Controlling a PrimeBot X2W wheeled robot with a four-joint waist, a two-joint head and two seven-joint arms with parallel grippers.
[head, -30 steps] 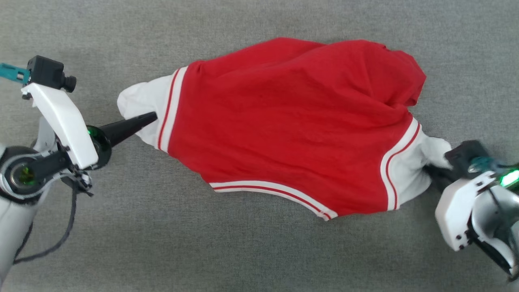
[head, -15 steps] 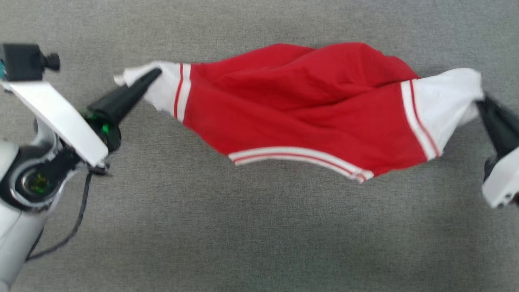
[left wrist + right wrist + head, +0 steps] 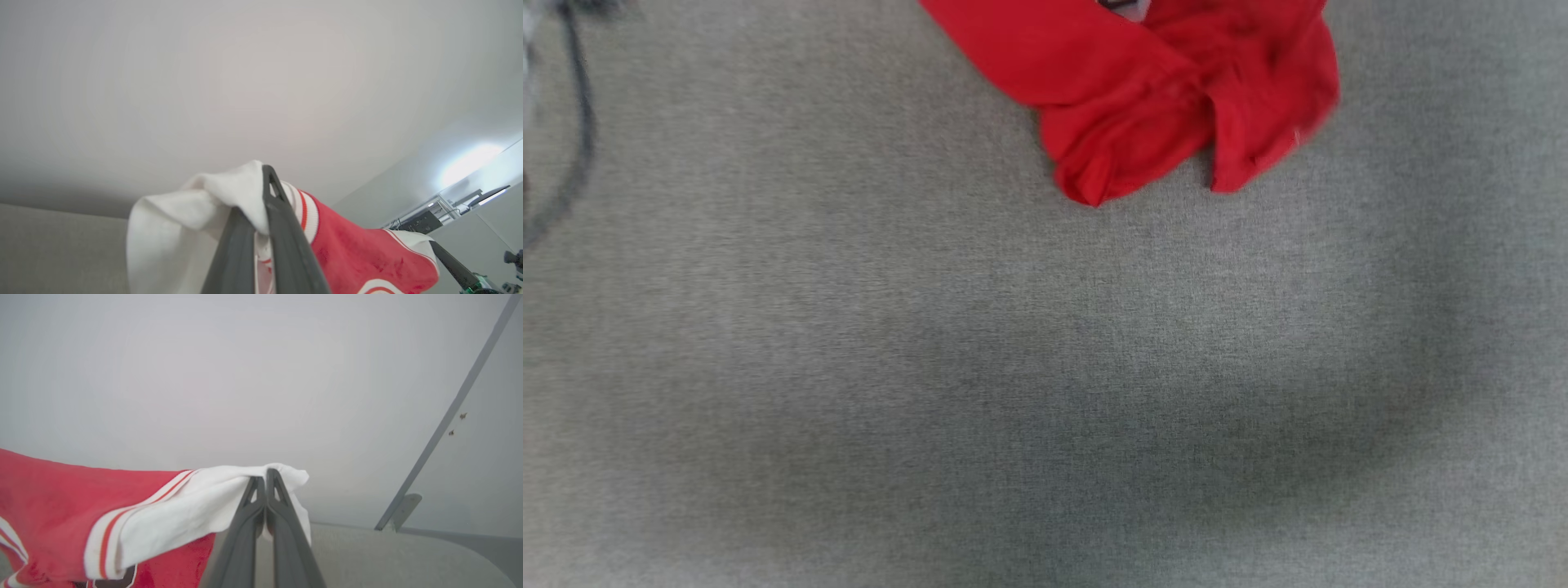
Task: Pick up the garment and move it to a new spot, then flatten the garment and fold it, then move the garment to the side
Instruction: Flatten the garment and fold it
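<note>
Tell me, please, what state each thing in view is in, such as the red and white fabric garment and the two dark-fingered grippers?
Red soft fabric garment with white end panels: held up by both ends, red middle sagging and creased, not folded.
Left gripper with long dark fingers: shut on one white end panel.
Right gripper with long dark fingers: shut on the other white end panel.

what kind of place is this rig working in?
Probably an indoor lab or test room: a grey cloth-covered work surface, plain pale walls, and dark electronics with cables far back in the left wrist view.
</note>
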